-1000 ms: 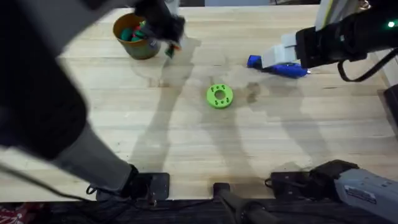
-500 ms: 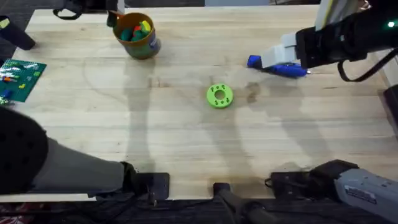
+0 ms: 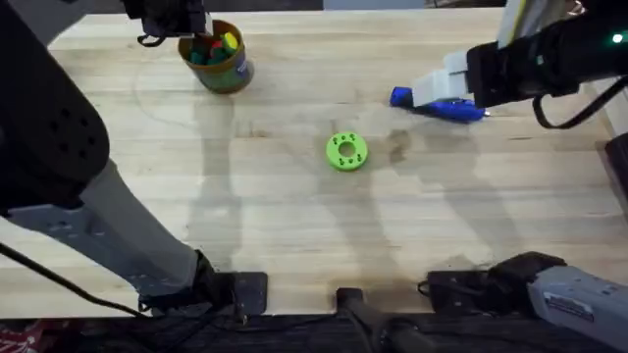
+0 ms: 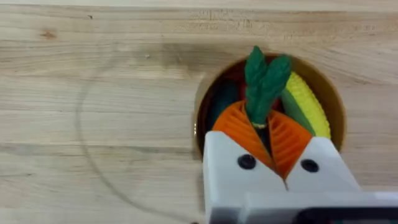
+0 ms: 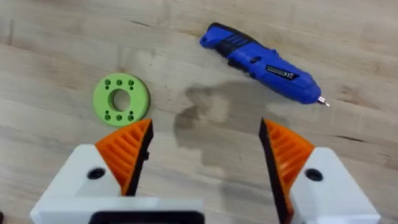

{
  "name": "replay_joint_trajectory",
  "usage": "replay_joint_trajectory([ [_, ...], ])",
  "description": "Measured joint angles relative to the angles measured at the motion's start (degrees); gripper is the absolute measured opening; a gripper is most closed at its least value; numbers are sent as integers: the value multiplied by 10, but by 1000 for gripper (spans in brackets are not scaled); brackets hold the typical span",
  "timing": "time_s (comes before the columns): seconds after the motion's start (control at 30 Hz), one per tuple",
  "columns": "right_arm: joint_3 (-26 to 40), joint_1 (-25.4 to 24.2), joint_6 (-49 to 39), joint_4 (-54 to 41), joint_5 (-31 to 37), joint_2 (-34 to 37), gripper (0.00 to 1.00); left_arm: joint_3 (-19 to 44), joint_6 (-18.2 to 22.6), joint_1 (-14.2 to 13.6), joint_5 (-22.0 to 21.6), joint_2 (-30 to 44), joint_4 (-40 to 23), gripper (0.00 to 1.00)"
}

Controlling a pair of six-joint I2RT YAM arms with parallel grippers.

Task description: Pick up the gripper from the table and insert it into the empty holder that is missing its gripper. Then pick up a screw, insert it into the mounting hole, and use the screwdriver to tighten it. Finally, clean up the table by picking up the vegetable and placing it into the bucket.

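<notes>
Overhead view showed a pale wooden table (image 3: pixel 294 226), the largest thing in the scene, with the left arm rising big and dark along the left side of the frame and reaching to the upper left. There the left gripper (image 4: pixel 268 134) hung over the bucket (image 3: pixel 218 57), a small yellow-ochre cup already holding colourful toy pieces. From the left wrist camera its orange ribbed pads were clamped together on the vegetable (image 4: pixel 264 78), whose green leafy top stuck up above the bucket's open mouth, so the toy seemed poised for release into it; this looked like the closing step of the cleanup. At the upper right of the overhead frame the right gripper (image 5: pixel 205 146) hovered above the screwdriver (image 3: pixel 439 105), its jaws wide apart and holding nothing, apparently parked out of the way. The blue-handled screwdriver lay flat on the wood, metal tip pointing toward the right edge. Near the centre of the table rested a flat green disc (image 3: pixel 345 151) with a ring of small holes, well apart from both grippers and from the bucket.
</notes>
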Motion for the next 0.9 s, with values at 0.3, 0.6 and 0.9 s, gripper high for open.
replay_joint_trajectory([
  [0.3,0,0,0,0,0,0,994,0,0,0,2,-11,-33,978],
  [0.6,0,0,0,4,0,-2,994,0,0,-5,6,-127,-193,986],
  [0.9,0,0,0,0,0,-22,994,3,-11,-76,2,-276,-396,986],
])
